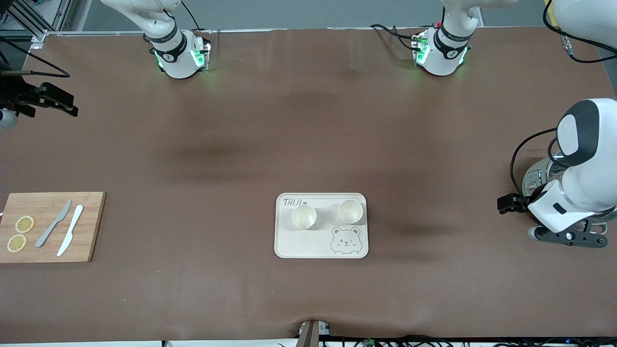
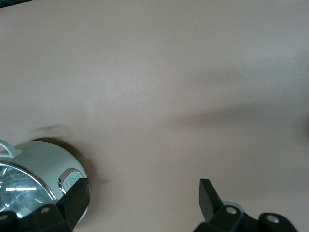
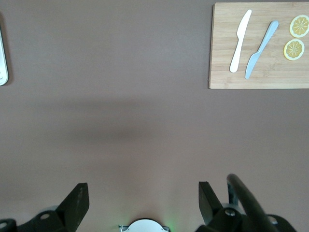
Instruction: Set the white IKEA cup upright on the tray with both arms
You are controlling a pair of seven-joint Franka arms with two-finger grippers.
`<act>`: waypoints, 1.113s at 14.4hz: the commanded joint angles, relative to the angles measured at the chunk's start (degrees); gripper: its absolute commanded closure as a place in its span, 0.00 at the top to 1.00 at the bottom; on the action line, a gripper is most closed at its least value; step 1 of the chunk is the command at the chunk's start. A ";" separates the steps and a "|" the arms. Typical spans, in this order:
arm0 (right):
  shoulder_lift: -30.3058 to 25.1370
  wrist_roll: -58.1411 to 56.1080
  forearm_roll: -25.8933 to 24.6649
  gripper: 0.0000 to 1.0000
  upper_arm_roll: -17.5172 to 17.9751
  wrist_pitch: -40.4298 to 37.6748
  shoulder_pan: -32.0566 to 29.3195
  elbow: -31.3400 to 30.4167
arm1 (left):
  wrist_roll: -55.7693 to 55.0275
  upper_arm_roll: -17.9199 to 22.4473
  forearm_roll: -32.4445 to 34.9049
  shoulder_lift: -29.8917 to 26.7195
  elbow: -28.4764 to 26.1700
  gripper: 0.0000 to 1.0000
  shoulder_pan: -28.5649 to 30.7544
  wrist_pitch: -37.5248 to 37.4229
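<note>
The cream tray [image 1: 289, 246] with a bear drawing lies on the brown table, nearer the front camera than the arm bases. Two white cups stand upright on it, side by side: one [image 1: 304, 216] toward the right arm's end, the other [image 1: 350, 210] toward the left arm's end. My left gripper [image 1: 571, 237] [image 2: 144, 198] hangs open and holds nothing, at the left arm's end of the table beside a lidded pot. My right gripper [image 1: 58, 101] [image 3: 143, 200] is open and holds nothing, up over the right arm's end. Both are well away from the tray.
A glass-lidded pot [image 1: 535, 178] [image 2: 38, 174] sits under the left arm's wrist. A wooden cutting board [image 1: 53, 226] [image 3: 260, 46] with two knives and two lemon slices lies at the right arm's end. The tray's edge [image 3: 2, 58] shows in the right wrist view.
</note>
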 commanded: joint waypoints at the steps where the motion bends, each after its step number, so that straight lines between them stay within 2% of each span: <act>1: -1.95 -0.66 -0.38 1.00 0.41 0.79 -0.44 -2.04 | 0.04 0.09 0.32 -1.17 -0.54 1.00 0.03 -0.68; 9: -1.77 -0.66 -0.38 1.00 0.41 0.88 -0.44 -2.31 | 0.39 0.00 0.15 -1.17 -0.54 1.00 0.12 -0.68; 13: -1.77 -0.66 -0.38 1.00 0.41 1.14 -0.44 -2.92 | 1.09 0.00 -3.10 -1.26 -0.46 1.00 0.56 -0.68; 16: -1.69 -0.66 -0.38 1.00 0.41 1.14 -0.44 -3.01 | 7.83 0.00 -3.63 -1.17 -0.54 1.00 0.82 -0.68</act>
